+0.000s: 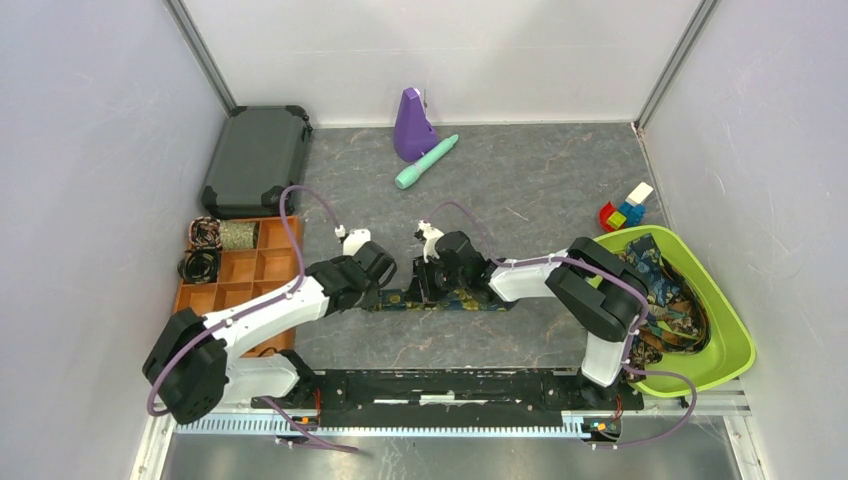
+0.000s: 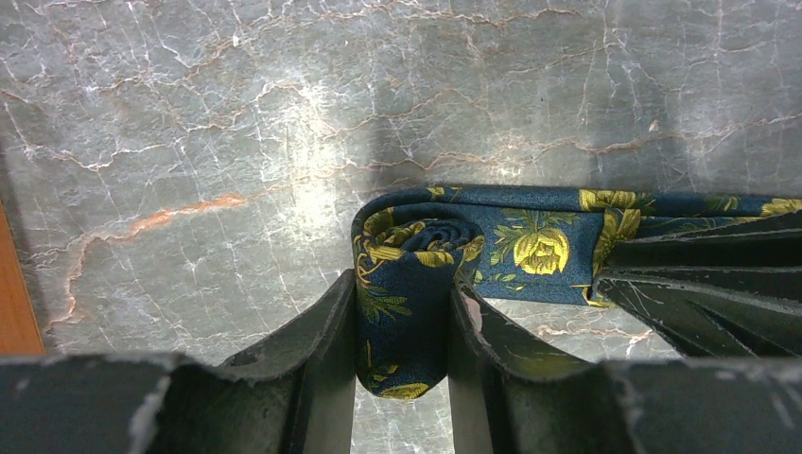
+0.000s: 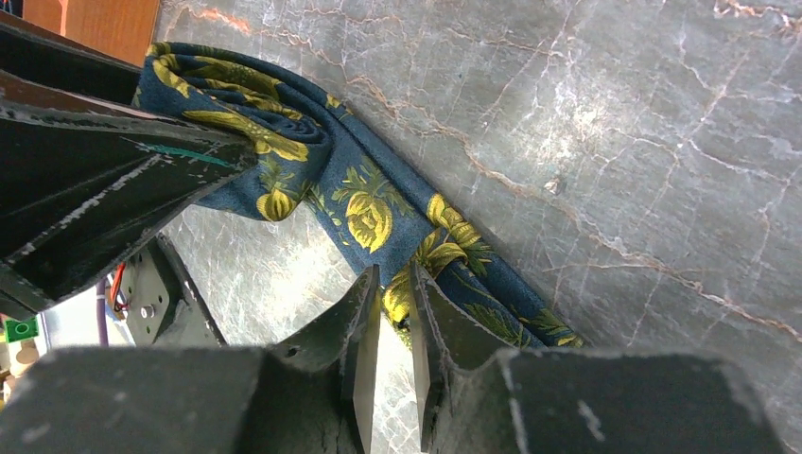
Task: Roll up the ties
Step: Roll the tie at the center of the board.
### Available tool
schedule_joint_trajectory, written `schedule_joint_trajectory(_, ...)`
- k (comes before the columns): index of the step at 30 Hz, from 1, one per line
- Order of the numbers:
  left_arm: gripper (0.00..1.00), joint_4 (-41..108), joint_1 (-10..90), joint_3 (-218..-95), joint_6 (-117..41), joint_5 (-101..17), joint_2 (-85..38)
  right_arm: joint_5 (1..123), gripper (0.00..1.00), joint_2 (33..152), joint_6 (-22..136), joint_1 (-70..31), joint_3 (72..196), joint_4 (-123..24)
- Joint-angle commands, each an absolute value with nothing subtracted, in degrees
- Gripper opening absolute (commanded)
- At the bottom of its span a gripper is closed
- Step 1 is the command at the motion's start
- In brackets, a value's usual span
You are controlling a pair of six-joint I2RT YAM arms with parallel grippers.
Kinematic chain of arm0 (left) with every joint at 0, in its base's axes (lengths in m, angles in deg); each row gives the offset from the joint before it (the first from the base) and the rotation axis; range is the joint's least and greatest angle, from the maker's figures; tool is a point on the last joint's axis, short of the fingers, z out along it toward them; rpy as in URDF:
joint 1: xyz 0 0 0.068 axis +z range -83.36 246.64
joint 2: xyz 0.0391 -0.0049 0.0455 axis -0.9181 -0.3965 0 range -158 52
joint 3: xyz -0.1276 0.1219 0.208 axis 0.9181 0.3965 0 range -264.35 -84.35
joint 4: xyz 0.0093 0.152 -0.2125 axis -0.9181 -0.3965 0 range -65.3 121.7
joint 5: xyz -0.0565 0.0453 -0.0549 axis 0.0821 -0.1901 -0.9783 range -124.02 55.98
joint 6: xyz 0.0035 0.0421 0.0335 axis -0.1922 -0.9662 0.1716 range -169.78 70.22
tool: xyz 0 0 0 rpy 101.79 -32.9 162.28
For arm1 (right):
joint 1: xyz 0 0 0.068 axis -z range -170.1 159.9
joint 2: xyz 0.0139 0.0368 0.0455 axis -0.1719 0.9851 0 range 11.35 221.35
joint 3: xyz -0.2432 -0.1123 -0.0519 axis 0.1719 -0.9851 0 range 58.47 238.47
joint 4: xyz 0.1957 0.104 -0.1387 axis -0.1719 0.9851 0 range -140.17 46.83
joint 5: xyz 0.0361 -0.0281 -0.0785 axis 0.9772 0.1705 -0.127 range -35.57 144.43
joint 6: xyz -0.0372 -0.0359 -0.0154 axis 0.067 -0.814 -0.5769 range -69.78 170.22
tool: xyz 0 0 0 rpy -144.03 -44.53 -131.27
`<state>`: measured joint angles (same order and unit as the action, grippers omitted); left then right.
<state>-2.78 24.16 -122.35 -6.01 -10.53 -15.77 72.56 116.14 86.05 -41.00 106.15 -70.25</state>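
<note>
Now, tie (image 1: 452, 300): navy with yellow-gold flowers, lying as a strip on the grey marbled tabletop (image 1: 540, 190), just ahead of the arm bases and between the two claws.
Rolled end (image 2: 416, 244): there it is, a small tight coil at the strip's left end, standing on its edge, with the flat length running off to the right.
Left claw (image 2: 405, 295): pinching that coil, one finger pressed on each side of it.
Right claw (image 3: 395, 284): fingers nearly together, nipping the near edge of the strip a little way along from the coil; it sits close beside the left claw.
Loose ties (image 1: 665, 290): a tangled heap, blue-and-gold with some darker ones, in the lime-green tray (image 1: 738, 345) at the right.
Coiled ties (image 1: 205, 233): two dark rolls sit in the left-hand compartments of the orange divided box (image 1: 270, 268).
Back of the tabletop: a dark case (image 1: 258, 160) at the left, a purple cone-like piece (image 1: 412, 125) with a teal cylinder (image 1: 427, 162) just beside it.
Blocks (image 1: 625, 208): a small coloured cluster just behind the tray.
</note>
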Motion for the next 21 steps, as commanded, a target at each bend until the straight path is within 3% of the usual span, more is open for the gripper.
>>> schedule_joint_trajectory(1, 0.32, -5.7, 21.9, -126.0, -7.9, -3.5, -19.3, 70.7, 0.24, 114.8, 85.6, -41.2, 104.4, -65.7)
schedule_joint_trajectory(21, 0.32, -13.7, 11.7, -135.0, -3.6, 9.9, -35.9, 68.9, 0.27, 100.0, 83.5, -35.6, 97.1, -60.6)
